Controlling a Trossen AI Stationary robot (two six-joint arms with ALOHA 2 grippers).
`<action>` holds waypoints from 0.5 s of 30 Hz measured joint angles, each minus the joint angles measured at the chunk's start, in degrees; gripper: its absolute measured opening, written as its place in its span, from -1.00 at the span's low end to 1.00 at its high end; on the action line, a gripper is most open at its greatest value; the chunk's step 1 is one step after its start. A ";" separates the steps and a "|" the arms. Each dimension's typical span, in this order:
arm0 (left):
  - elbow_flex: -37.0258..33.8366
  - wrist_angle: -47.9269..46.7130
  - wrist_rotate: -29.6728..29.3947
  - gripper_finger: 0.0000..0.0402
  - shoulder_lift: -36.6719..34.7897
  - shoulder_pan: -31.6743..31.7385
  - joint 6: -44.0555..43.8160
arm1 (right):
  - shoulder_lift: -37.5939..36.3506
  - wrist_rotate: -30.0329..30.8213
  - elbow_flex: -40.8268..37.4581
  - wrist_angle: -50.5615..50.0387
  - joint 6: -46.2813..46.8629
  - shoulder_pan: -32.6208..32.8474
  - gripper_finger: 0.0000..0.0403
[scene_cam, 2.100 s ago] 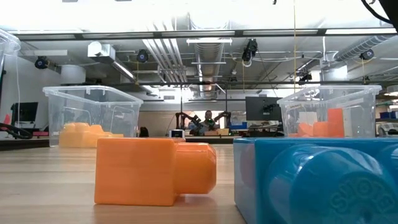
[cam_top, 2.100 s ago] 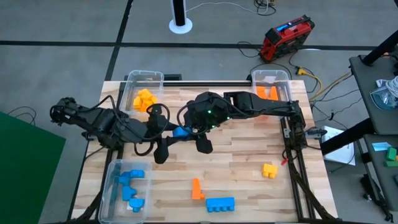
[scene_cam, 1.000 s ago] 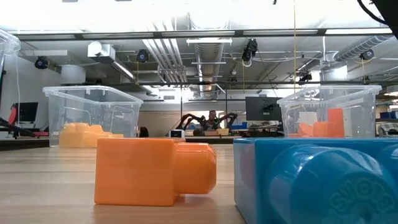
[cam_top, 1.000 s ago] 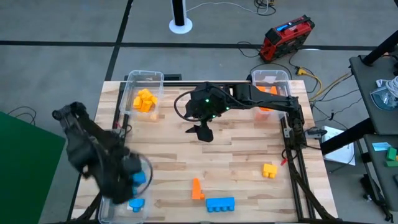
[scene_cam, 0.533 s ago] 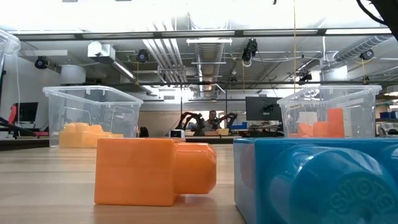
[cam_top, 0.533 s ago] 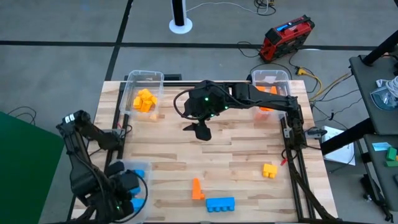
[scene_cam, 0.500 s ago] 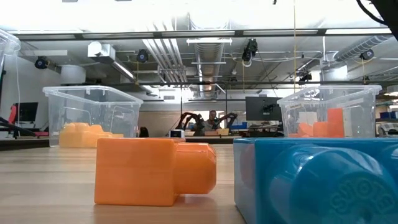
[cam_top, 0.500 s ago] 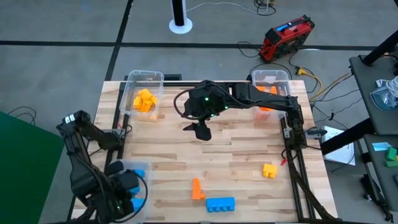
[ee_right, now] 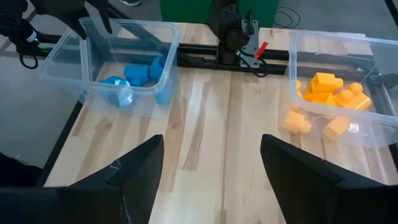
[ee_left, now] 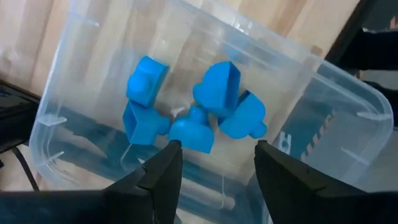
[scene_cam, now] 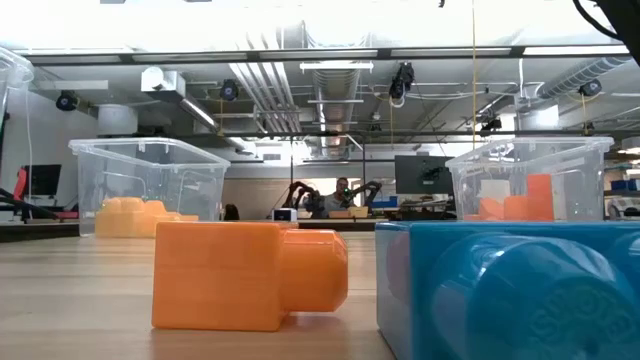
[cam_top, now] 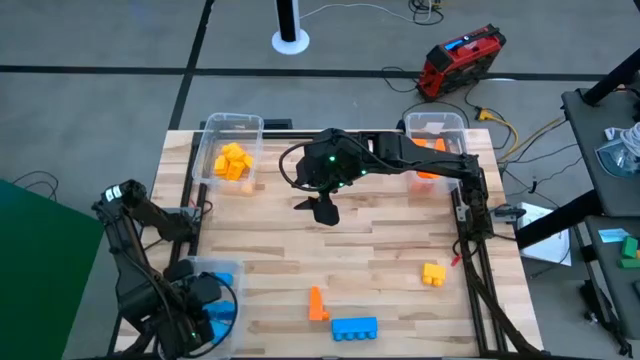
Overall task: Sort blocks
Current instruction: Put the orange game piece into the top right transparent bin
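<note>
My left gripper (ee_left: 217, 177) hangs open above the clear near-left bin (cam_top: 188, 272). Nothing is between its fingers. Several blue blocks (ee_left: 205, 112) lie on that bin's floor. My right gripper (cam_top: 322, 208) hovers open and empty over the table's far middle (ee_right: 211, 168). Three loose blocks lie on the table near the front edge: an orange one (cam_top: 316, 303), a blue one (cam_top: 354, 327) and a yellow one (cam_top: 433, 273). The low view shows the orange block (scene_cam: 250, 275) and the blue block (scene_cam: 510, 290) close up.
A clear bin at the far left (cam_top: 232, 160) holds yellow-orange blocks. Another clear bin at the far right (cam_top: 435, 140) holds orange ones. The right arm reaches over the table from the far right. Bare wood lies between the bins and the loose blocks.
My left gripper has moved toward the table's near edge, over the near-left bin, and has stayed there for the last half second. My right gripper has drawn back a little toward the table's far side and has kept still for the last half second.
</note>
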 joint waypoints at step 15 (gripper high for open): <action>15.06 -0.72 -34.50 -0.12 -0.49 3.57 10.85 | -0.07 0.00 0.00 -8.09 12.20 0.00 0.12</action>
